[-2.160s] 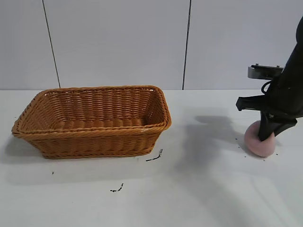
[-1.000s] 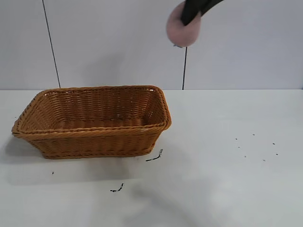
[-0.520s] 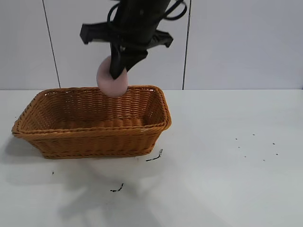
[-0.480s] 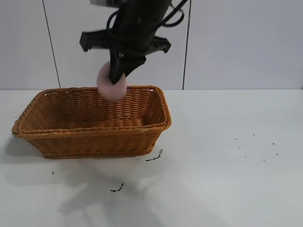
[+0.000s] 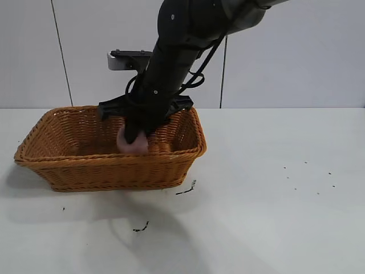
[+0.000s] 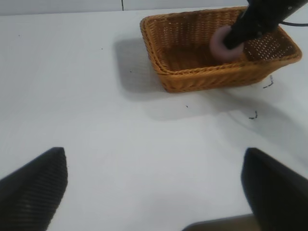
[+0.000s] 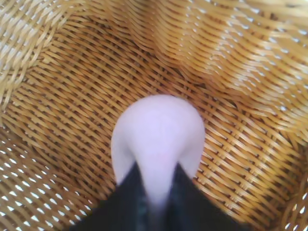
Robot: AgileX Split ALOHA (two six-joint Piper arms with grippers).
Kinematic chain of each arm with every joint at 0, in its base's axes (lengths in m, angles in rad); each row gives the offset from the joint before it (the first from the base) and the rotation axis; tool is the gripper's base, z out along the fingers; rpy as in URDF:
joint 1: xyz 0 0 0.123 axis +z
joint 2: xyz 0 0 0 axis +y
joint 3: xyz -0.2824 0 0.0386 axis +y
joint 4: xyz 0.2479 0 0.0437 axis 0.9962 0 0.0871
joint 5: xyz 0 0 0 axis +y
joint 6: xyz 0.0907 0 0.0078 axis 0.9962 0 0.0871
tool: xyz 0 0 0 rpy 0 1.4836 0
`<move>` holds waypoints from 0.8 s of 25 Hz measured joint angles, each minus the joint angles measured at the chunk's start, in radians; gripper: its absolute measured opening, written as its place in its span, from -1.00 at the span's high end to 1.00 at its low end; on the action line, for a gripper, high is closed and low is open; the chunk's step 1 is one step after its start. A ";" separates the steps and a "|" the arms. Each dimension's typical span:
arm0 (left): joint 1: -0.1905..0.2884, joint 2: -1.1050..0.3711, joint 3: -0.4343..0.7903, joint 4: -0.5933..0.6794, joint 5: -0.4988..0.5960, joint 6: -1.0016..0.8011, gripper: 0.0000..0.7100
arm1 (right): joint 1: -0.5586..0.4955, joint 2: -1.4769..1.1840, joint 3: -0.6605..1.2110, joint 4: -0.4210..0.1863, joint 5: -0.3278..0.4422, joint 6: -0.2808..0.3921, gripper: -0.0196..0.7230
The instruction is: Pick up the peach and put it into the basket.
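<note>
The orange-brown wicker basket (image 5: 108, 168) stands on the white table at the left. My right gripper (image 5: 134, 132) reaches down inside it from above. Its fingers still pinch the pink peach (image 5: 131, 144) low in the basket, near the middle. In the right wrist view the peach (image 7: 159, 130) bulges out past the two dark fingers (image 7: 132, 192), just over the woven floor (image 7: 62, 96). The left wrist view shows the basket (image 6: 202, 79) and the peach (image 6: 220, 44) far off, and my left gripper (image 6: 154, 187) open over bare table.
Small black marks lie on the table in front of the basket (image 5: 186, 189) and nearer the front (image 5: 141, 228). Fine specks dot the right side (image 5: 308, 174). A grey panelled wall stands behind.
The right arm carried the peach from the table at the right, leftward over the basket, then lowered it inside. The left gripper has not moved.
</note>
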 joint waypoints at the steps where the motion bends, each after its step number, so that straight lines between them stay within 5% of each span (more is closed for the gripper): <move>1: 0.000 0.000 0.000 0.000 0.000 0.000 -0.96 | 0.000 -0.002 0.000 0.000 0.001 0.000 -0.49; 5: 0.000 0.000 0.000 0.000 0.000 0.000 -0.96 | 0.000 -0.029 0.000 0.000 0.027 -0.002 -0.86; 13: 0.000 0.000 0.000 0.000 0.000 0.000 -0.96 | -0.071 -0.196 -0.003 -0.005 0.120 -0.003 -0.91; 20: 0.000 0.000 0.000 0.000 0.000 0.000 -0.96 | -0.297 -0.221 -0.005 -0.050 0.214 -0.003 -0.92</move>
